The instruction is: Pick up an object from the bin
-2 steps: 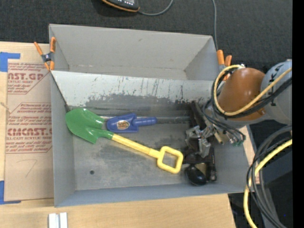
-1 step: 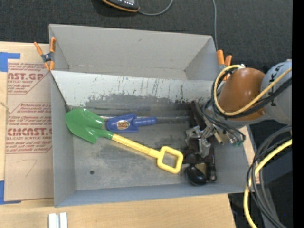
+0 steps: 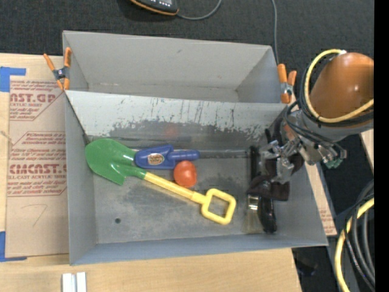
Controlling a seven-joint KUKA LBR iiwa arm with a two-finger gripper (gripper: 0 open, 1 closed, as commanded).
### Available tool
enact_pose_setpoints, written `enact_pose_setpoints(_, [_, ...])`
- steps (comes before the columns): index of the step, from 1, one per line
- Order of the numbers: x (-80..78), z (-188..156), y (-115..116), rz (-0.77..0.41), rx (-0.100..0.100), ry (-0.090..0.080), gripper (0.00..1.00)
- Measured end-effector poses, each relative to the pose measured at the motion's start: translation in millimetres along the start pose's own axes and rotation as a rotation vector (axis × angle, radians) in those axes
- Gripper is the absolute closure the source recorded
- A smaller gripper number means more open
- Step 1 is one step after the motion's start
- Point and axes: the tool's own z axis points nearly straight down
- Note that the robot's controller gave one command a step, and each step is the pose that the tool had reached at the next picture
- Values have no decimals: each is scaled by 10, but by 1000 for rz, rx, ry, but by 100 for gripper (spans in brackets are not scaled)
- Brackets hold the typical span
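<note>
Currently, the shovel (image 3: 165, 185) lies at 9 o'clock from the gripper (image 3: 262, 207), its long axis running 10-to-4; the gripper's state cannot be told.

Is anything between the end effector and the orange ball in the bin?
Yes, partly: the toy shovel's yellow loop handle lies on the floor between the end effector and the orange ball. Nothing lies on the ball.

Bright, even light falls from above on the grey bin (image 3: 170, 66), its back wall pale and its floor duller with a faint sheen. The arm's orange cover (image 3: 340, 87) carries a soft highlight. Shadow gathers under the claw (image 3: 262, 207) at the right; the toy shovel (image 3: 176, 189) casts only a thin one.
</note>
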Motion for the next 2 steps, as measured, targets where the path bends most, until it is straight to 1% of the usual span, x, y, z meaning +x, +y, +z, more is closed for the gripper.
enact_pose_setpoints(2, [-19, 13, 5, 16, -1, -3, 100])
